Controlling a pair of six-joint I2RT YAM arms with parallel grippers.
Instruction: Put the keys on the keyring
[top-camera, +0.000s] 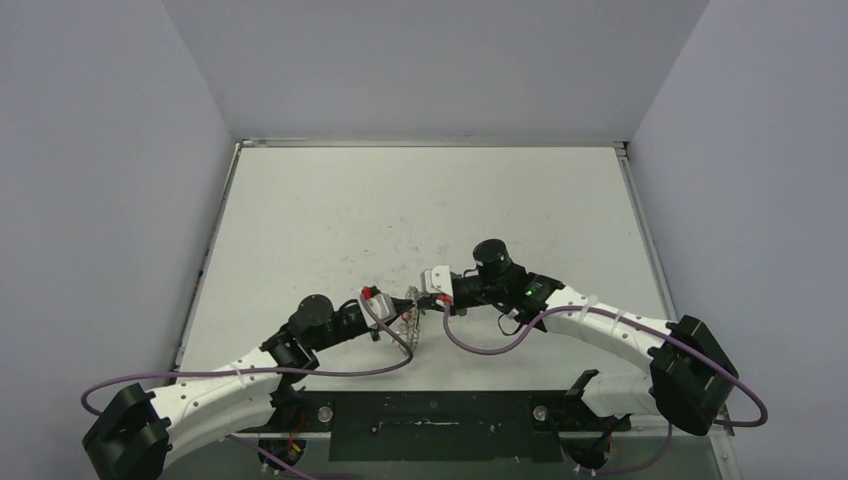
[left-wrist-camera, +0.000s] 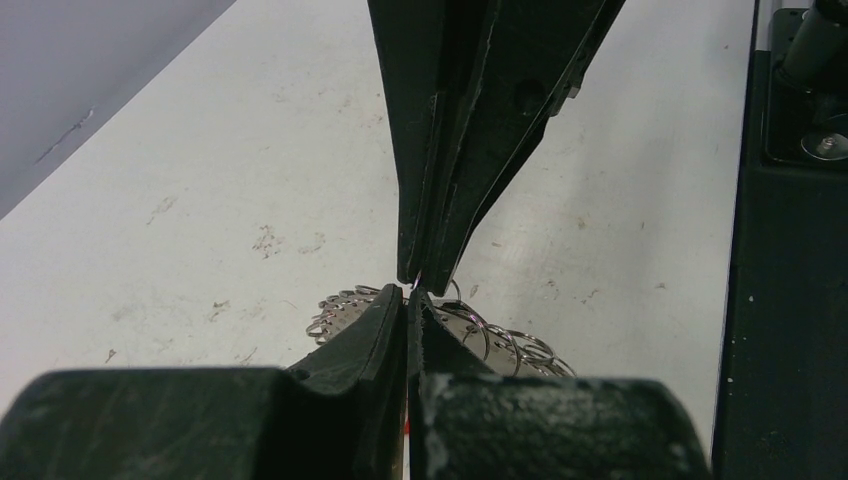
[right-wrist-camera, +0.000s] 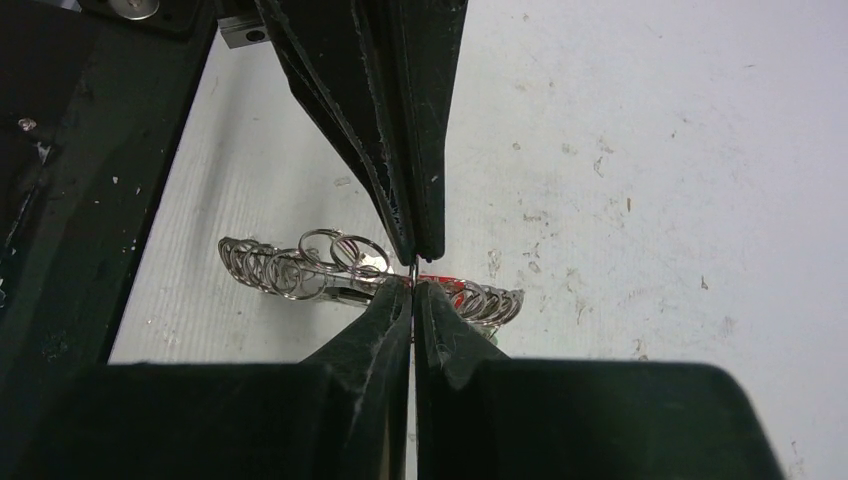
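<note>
The keyring (top-camera: 412, 328) is a flat grey metal ring edged with many small wire loops, held on edge above the table between the two arms. In the left wrist view the keyring (left-wrist-camera: 500, 335) sits behind my left gripper (left-wrist-camera: 410, 295), whose jaws are shut on its rim. My right gripper (right-wrist-camera: 413, 285) is shut too, with a thin wire of the keyring (right-wrist-camera: 290, 268) pinched at its tip. The two grippers meet tip to tip. A red patch shows behind the loops. The keys are out of view.
Purple cables (top-camera: 480, 345) loop from both arms near the grippers. The black base plate (top-camera: 430, 425) runs along the near edge. Grey walls enclose the scuffed white table (top-camera: 420, 200) on three sides.
</note>
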